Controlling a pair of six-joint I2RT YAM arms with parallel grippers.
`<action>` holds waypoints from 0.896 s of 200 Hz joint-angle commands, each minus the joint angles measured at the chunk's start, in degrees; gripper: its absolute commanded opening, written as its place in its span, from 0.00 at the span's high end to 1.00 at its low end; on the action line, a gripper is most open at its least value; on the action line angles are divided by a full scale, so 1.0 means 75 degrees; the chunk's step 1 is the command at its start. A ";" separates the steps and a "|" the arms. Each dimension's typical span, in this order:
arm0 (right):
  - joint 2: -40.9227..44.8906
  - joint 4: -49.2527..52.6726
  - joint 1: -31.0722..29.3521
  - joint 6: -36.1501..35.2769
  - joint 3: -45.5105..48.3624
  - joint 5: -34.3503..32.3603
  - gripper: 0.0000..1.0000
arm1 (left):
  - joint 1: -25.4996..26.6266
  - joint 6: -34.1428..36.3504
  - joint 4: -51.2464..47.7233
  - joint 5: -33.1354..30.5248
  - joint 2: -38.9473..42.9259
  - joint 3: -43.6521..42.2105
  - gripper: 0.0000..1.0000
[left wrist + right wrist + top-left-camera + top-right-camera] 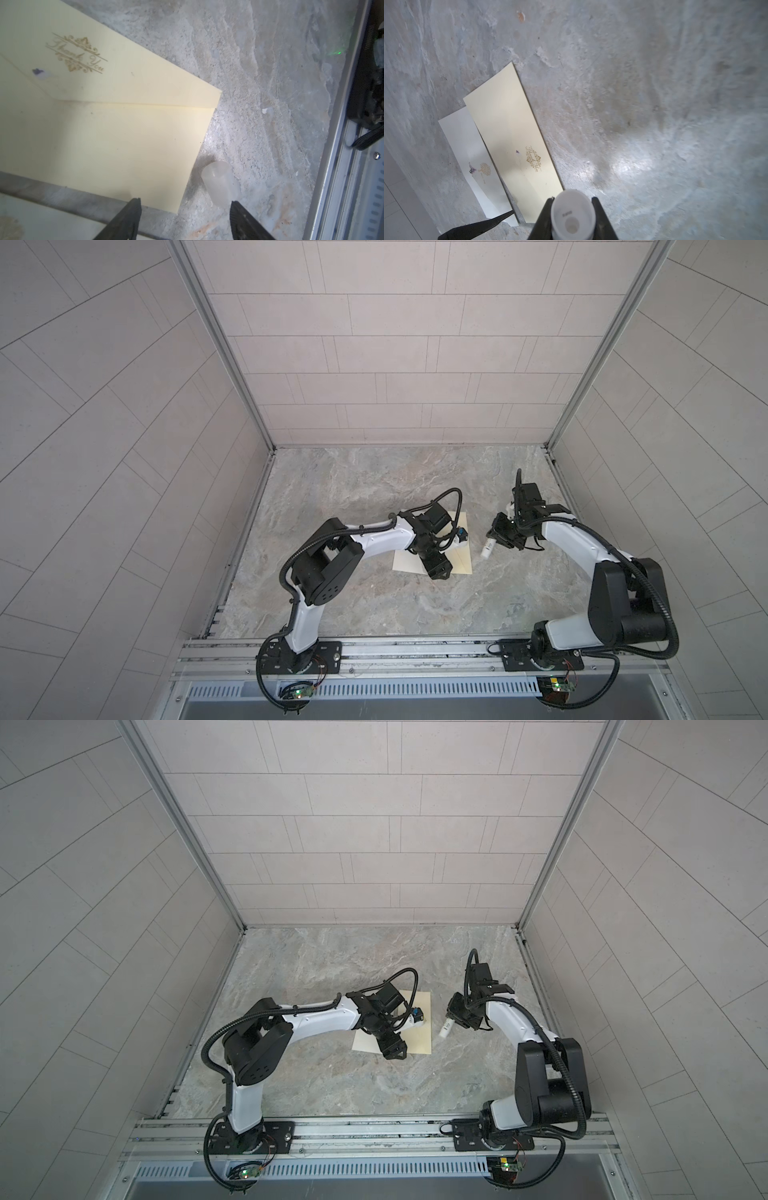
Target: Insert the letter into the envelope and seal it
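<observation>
Right gripper (572, 199) sits closest to the lens, its jaws pressed on a white glue stick (572, 216) that is uncapped and held off the table (654, 104), beside the envelope's long edge. Left gripper (184, 201) hovers over the envelope (116, 137) near a corner, fingers spread and holding nothing. A clear cap (221, 182) lies on its side just off that corner, close to one finger but not gripped.

Cream and flat, the envelope has a crease across it. The panel printed "Thank You" looks like the opened flap, with a small purple smear near the print. The white letter (467, 145), with a gold tree on it, lies outside the envelope along its long edge. A strip of table shows between them at one end; whether they touch at the other I cannot tell.

Both papers are probably light, thin and fairly stiff, and likely to slide on the smooth stone. The letter probably needs pinching at a free short edge or corner, with the envelope pinned near its mouth. A hard squeeze could crease it.
</observation>
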State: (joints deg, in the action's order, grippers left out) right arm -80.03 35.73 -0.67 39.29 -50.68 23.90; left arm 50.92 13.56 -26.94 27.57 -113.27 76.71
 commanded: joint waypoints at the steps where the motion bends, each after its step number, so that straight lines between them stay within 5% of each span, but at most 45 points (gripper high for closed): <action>1: 0.0346 0.0780 0.0019 -0.0360 0.0259 -0.0112 1.00 | 0.0071 0.0192 -0.0182 0.0280 -0.0139 0.0259 0.27; 67: 0.0841 0.1342 0.0019 -0.0576 0.0404 -0.0152 1.00 | 0.0679 -0.0528 0.0476 0.0339 -0.0406 0.0237 0.17; 133: 0.1148 0.1647 0.0055 -0.1039 0.0468 -0.0188 1.00 | 0.1672 -0.1556 0.1440 -0.1863 -0.0805 0.0105 0.12; 179: 0.1529 0.1647 0.0103 -0.1121 0.0674 0.0082 1.00 | 0.2056 -0.1757 0.0962 -0.2778 -0.0988 0.0265 0.35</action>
State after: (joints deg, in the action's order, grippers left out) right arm -70.74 46.52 -0.30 32.12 -46.57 23.75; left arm 65.47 2.07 -16.21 11.84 -118.37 78.74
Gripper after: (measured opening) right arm 0.263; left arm 0.672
